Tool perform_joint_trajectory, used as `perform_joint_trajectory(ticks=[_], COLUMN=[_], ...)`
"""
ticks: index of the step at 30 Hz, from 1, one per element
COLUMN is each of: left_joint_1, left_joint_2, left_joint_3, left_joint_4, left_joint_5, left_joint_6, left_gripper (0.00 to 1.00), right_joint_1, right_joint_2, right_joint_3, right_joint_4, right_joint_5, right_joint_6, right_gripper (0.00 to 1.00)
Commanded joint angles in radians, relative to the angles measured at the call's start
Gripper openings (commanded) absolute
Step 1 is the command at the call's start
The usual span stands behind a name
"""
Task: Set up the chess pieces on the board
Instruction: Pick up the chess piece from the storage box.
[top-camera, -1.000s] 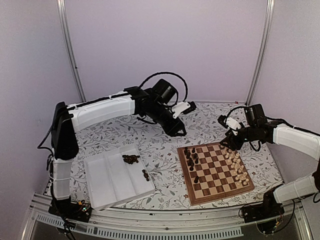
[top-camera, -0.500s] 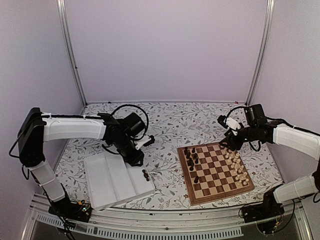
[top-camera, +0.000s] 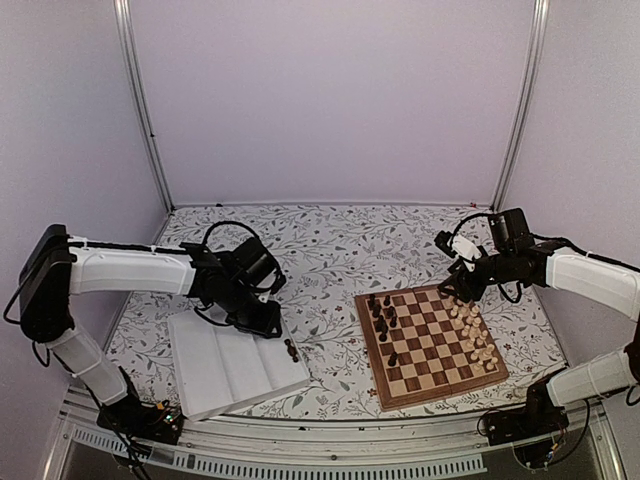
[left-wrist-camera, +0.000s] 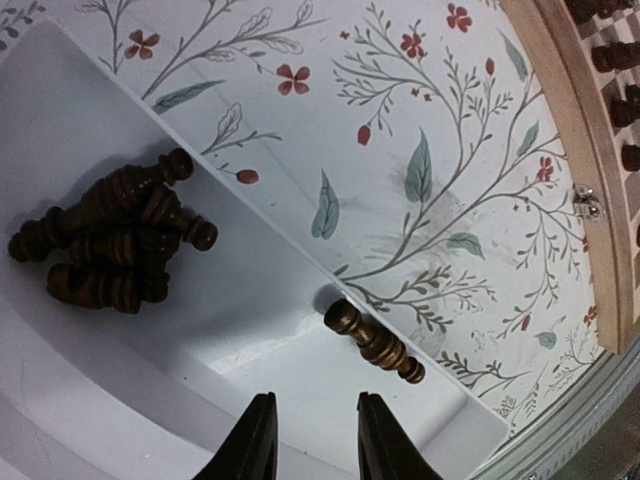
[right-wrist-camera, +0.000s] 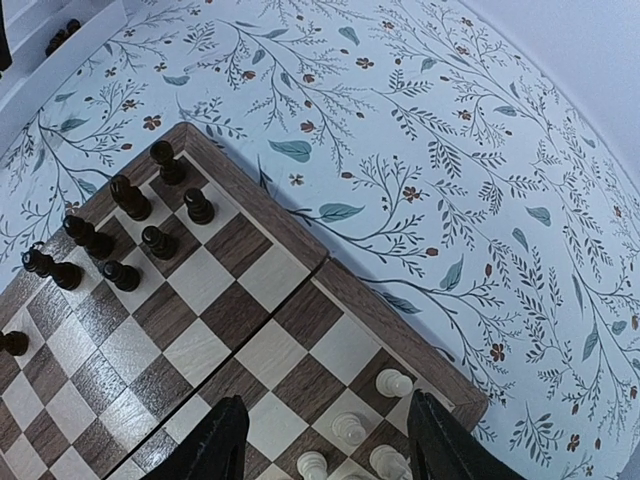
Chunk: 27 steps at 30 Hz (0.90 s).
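The board (top-camera: 430, 340) lies at the right, with several dark chess pieces (top-camera: 383, 315) on its left side and pale ones (top-camera: 472, 328) on its right. My left gripper (top-camera: 262, 322) hangs open and empty over the white tray (top-camera: 215, 365). In the left wrist view its fingertips (left-wrist-camera: 252, 440) sit just short of a single dark piece (left-wrist-camera: 373, 341) lying on its side, with a heap of several dark pieces (left-wrist-camera: 110, 245) further off. My right gripper (top-camera: 458, 290) is open and empty above the board's far edge, over pale pieces (right-wrist-camera: 352, 430).
The tray has ridges dividing it into compartments, and a raised wall (left-wrist-camera: 270, 245) runs beside the lying piece. The board's brown border and a metal clasp (left-wrist-camera: 587, 203) show at the right of the left wrist view. The flowered cloth (top-camera: 320, 250) covers the table.
My left arm swung from the far middle of the table back and down to the tray, now covering the heap of dark pieces. The right arm has not moved.
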Motion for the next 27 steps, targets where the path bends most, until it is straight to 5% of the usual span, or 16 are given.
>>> perform_joint_trajectory(ticks=[1,27], left_joint_1=[-0.055,-0.146], left_joint_2=[0.051,0.11], left_joint_3=[0.002,0.057], left_joint_4=[0.064,0.063], left_joint_5=[0.018,-0.01], left_joint_6=[-0.097,-0.207], left_gripper=[0.31,0.33], right_joint_1=[-0.003,-0.003], right_joint_2=[-0.016,-0.011], right_joint_3=[0.017,0.02], right_joint_4=[-0.012,-0.023], right_joint_5=[-0.017,-0.037], right_joint_6=[-0.013,-0.014], right_gripper=[0.58,0.58])
